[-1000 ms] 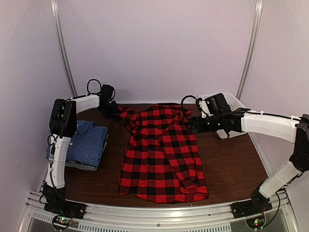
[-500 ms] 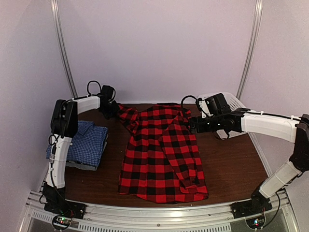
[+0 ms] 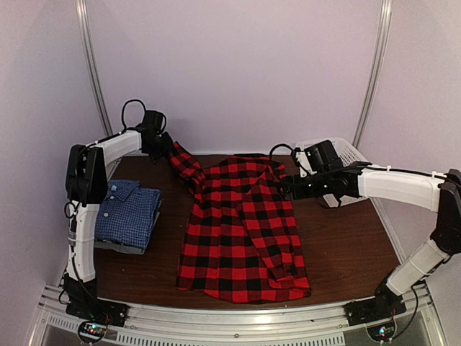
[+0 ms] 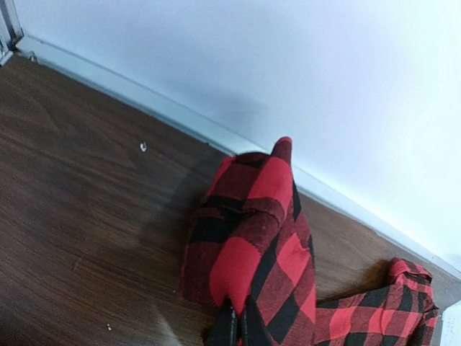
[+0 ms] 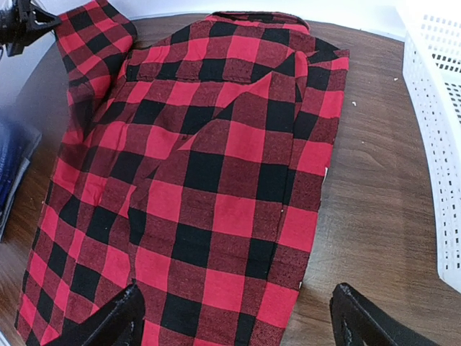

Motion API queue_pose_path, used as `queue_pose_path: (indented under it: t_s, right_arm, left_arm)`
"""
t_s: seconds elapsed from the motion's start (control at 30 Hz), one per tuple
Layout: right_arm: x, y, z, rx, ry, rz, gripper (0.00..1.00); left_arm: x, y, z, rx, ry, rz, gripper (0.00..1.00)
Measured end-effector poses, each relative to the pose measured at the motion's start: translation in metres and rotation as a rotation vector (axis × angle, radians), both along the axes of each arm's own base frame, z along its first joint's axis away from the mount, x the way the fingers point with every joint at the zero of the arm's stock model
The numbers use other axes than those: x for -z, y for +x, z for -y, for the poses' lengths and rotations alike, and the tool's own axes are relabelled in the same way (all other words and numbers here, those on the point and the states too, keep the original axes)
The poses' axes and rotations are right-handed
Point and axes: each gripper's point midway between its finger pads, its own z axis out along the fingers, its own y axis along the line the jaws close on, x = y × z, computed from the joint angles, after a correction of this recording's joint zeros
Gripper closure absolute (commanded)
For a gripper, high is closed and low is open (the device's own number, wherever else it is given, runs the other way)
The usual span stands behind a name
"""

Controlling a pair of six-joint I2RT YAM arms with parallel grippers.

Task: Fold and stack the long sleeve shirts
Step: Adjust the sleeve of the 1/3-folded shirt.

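Top external view shows the red plaid shirt lying in the middle of the surface. Its collar is at 12 o'clock and its bottom edge is at 6 o'clock. One sleeve is lifted off the wood toward 11 o'clock. The left jaws are pinched tight on the end of that sleeve. In the left wrist view the cloth is bunched up and hangs from them. The right jaws are wide open and hold nothing. They hang just over the shirt's edge at 3 o'clock, near the shoulder.

The job right now looks like folding that sleeve over the body of the shirt. To do it well, I think the left jaws should carry the sleeve across toward 4 o'clock. They should not go too high, so the cloth does not twist. The pull should be slow, or the whole shirt may slide along. The right jaws could press down near the shoulder to keep it in place. The sleeve should lie flat and straight before the jaws let go.

The shirt has big red and black squares and looks soft and floppy. Its side at 3 o'clock looks tucked in, with a neat straight edge. The bottom corner at 5 o'clock is a bit bumpy.

A blue checked shirt sits folded at 9 o'clock, well apart from the red one. A grey layer peeks out under it. It may be another folded shirt, but it is hard to tell. A white basket stands at 2 o'clock.
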Motion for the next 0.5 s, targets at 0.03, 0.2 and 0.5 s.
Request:
queue_pose_path:
  t_s: [0.03, 0.2, 0.5]
  right_arm:
    - [0.001, 0.0, 0.0, 0.0, -0.002, -0.002, 0.1]
    - [0.006, 0.0, -0.001, -0.002, -0.008, -0.012, 0.1]
    - [0.012, 0.0, -0.002, -0.003, -0.017, -0.024, 0.1]
  left_arm:
    - [-0.011, 0.0, 0.0, 0.005, 0.005, 0.019, 1.0]
    - [-0.053, 0.001, 0.0, 0.033, 0.021, 0.098, 1.0]
    - [-0.069, -0.003, 0.036, 0.21, 0.008, 0.138, 1.0]
